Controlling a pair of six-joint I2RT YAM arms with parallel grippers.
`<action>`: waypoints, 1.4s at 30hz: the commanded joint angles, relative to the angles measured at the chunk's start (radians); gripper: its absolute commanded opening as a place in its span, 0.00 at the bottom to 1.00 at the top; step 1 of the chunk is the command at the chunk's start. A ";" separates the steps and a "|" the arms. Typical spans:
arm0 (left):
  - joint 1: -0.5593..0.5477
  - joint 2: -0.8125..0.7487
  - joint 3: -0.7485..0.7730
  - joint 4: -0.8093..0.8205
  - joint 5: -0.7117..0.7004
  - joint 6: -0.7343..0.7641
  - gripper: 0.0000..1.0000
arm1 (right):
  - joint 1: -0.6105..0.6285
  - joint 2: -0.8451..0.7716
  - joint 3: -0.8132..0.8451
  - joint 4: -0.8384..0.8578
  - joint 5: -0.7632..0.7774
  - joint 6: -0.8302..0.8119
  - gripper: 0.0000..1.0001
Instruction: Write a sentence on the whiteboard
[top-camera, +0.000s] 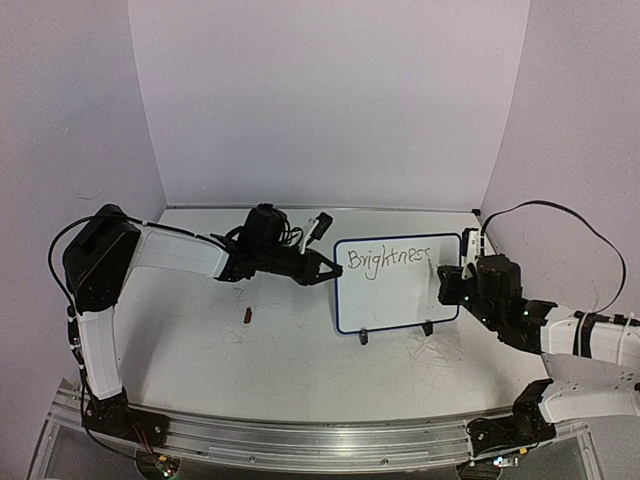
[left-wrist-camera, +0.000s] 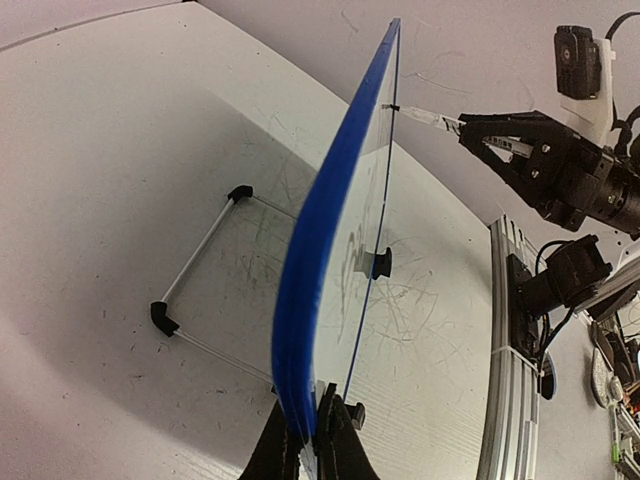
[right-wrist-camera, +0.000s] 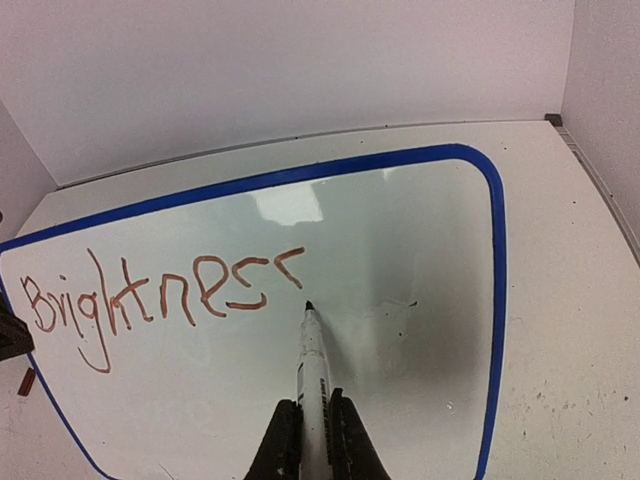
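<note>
The whiteboard (top-camera: 395, 295) stands upright on two black feet at table centre-right, with a blue frame. One line of the sentence (top-camera: 388, 258) reads "Brightnes", followed by a short hooked stroke; in the right wrist view the sentence (right-wrist-camera: 150, 295) looks red-brown. My left gripper (top-camera: 325, 268) is shut on the board's left edge, and the left wrist view shows it (left-wrist-camera: 312, 440) pinching the blue frame (left-wrist-camera: 320, 230). My right gripper (right-wrist-camera: 313, 440) is shut on a white marker (right-wrist-camera: 313, 365). The marker's black tip is at the board's surface (right-wrist-camera: 400, 250), just below the last stroke.
A small red-brown cap (top-camera: 247, 316) lies on the table left of the board. A thin wire stand (left-wrist-camera: 195, 265) with black corner pieces lies behind the board. Faint scribbles (left-wrist-camera: 440, 300) mark the tabletop. An aluminium rail (top-camera: 320, 440) runs along the near edge. Walls close the sides.
</note>
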 joint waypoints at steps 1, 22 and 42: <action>-0.005 -0.004 -0.022 -0.102 -0.097 0.046 0.00 | -0.004 -0.014 -0.010 -0.001 -0.008 0.011 0.00; -0.005 -0.001 -0.018 -0.101 -0.096 0.046 0.00 | -0.003 -0.002 0.008 0.063 -0.080 -0.012 0.00; -0.005 -0.014 -0.028 -0.102 -0.099 0.048 0.00 | -0.006 -0.009 0.047 0.032 -0.019 -0.030 0.00</action>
